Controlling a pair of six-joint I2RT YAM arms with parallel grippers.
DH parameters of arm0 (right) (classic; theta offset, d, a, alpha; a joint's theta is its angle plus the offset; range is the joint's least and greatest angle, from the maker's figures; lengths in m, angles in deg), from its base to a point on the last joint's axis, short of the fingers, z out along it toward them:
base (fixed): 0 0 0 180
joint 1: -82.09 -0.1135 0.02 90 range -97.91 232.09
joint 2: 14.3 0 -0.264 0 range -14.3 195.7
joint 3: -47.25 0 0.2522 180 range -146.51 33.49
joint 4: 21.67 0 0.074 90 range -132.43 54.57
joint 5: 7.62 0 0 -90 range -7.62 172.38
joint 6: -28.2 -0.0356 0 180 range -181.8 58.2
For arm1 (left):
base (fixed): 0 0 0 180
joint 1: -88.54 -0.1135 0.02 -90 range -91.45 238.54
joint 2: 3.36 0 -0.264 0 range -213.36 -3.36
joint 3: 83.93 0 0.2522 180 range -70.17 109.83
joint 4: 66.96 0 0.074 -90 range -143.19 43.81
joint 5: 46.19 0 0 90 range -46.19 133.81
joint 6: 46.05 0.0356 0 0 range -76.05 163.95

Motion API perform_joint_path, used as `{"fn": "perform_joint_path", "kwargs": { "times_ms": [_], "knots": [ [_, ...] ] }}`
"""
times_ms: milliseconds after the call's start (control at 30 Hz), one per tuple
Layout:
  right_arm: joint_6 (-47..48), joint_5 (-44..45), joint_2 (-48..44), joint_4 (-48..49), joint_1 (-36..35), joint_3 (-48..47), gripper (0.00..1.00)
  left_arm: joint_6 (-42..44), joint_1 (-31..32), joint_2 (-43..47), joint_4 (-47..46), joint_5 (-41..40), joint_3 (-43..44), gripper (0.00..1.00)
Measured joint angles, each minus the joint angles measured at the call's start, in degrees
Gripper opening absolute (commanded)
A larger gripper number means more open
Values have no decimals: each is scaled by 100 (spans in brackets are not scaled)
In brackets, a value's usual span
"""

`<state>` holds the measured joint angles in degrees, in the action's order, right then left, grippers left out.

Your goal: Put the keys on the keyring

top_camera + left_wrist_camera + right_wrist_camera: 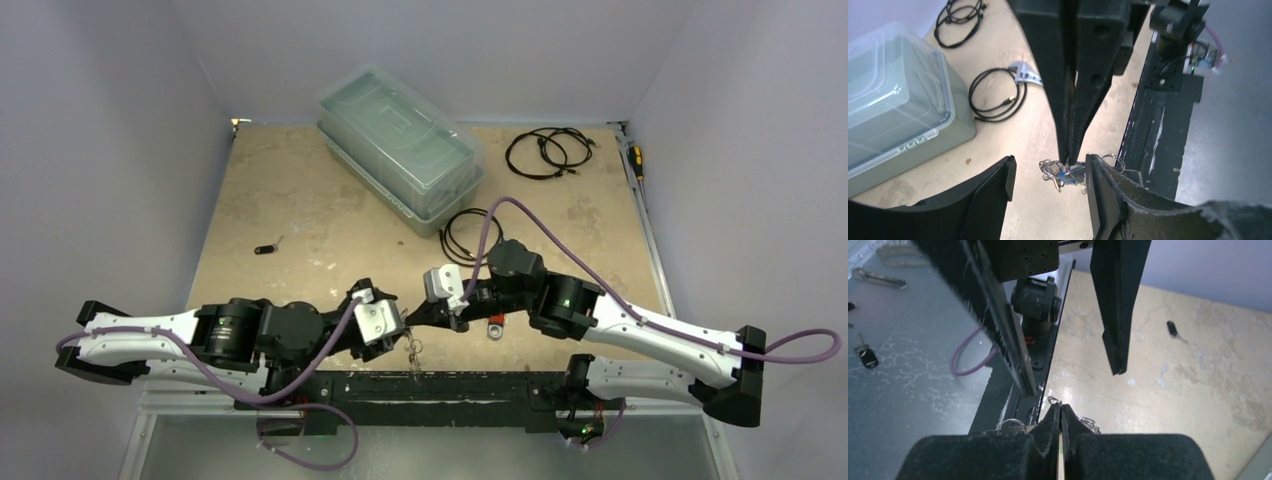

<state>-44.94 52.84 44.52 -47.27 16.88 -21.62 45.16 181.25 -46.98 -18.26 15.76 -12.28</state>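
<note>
Tabletop (300, 200) carries a clear lidded bin (400, 150) at the far middle, and both my arms meet at the middle of its near edge. My left gripper (1074, 381) stands wide, fingers well apart and holding nothing. My right gripper (1060, 412) is pinched tight, its fingertips closed on thin wire of the keyring (1047, 169), as far as I can judge. Exactly which strand sits in the pinch I cannot tell. That bunch of wire loops hangs high above the near table edge, directly between my left fingers, with the right fingers reaching onto it from the far right. A blue-tagged key (1064, 176) sits in the bunch, just beside the pinch. One loose black key (265, 249) lies well apart, to the far left, its long axis running roughly left to right with the shaft toward the right. I judge my left arm the nearer one to it, and free, so fetching it falls to the left while the right steadies the ring.
</note>
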Motion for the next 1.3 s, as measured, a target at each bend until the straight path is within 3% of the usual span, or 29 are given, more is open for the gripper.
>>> {"fn": "perform_joint_path", "kwargs": {
  "times_ms": [367,600,800,1167,1300],
  "knots": [
    [-636,28,-1366,2363,2,1307,0,315,0,1023,-1187,407,-295,49],
    [-1047,33,-1681,3587,0,1698,0,538,-2,892,-1762,782,-470,49],
    [-1121,55,-1676,3759,0,1698,0,643,0,479,-1950,1056,-481,46],
    [-1134,157,-1687,3740,0,1698,0,697,-2,179,-2020,973,-476,29],
    [-1128,162,-1709,3654,0,1698,0,695,0,186,-2017,826,-474,26]
  ]
}}
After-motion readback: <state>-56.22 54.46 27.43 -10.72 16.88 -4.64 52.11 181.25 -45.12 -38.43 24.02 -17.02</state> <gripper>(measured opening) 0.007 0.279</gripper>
